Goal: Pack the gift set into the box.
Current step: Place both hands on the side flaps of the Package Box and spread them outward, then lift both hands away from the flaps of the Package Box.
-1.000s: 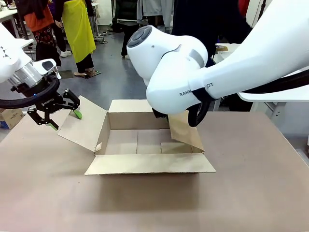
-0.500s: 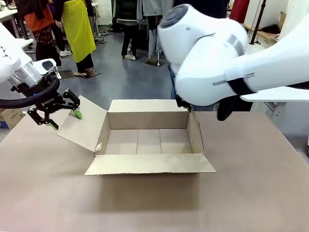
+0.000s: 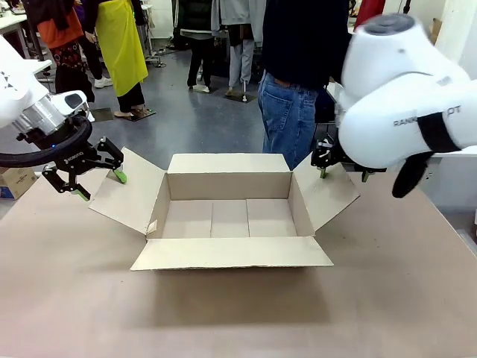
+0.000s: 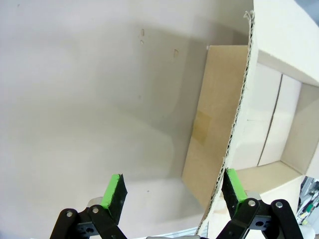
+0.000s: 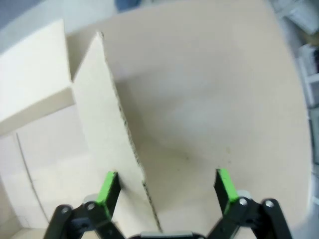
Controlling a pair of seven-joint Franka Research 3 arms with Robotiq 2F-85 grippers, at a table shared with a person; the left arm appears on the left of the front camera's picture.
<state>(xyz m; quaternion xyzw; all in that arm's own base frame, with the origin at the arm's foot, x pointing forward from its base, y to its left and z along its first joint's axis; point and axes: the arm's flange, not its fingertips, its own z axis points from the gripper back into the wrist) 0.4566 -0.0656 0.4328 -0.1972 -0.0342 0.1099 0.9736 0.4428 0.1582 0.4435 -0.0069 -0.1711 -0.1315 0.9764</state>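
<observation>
Three viewpoints on one open box (image 3: 227, 216).
Front view: fixed, on robot's side, facing across the counter (image 3: 387, 298) toward a person (image 3: 287, 112), whole box framed. Left wrist: close, looking down along the left gripper (image 4: 173, 184) astride the left flap (image 3: 127, 190). Right wrist: likewise close, along the right gripper (image 5: 166, 180) over the right flap (image 3: 328, 195). Shared: box interior, counter.

The right arm swung away from above the box (image 3: 227, 185) to its right side, carrying the right gripper (image 3: 343, 173) along. The box's right flap (image 3: 328, 198), leaning inward before, splayed outward, its edge between the gripper's spread fingers.
</observation>
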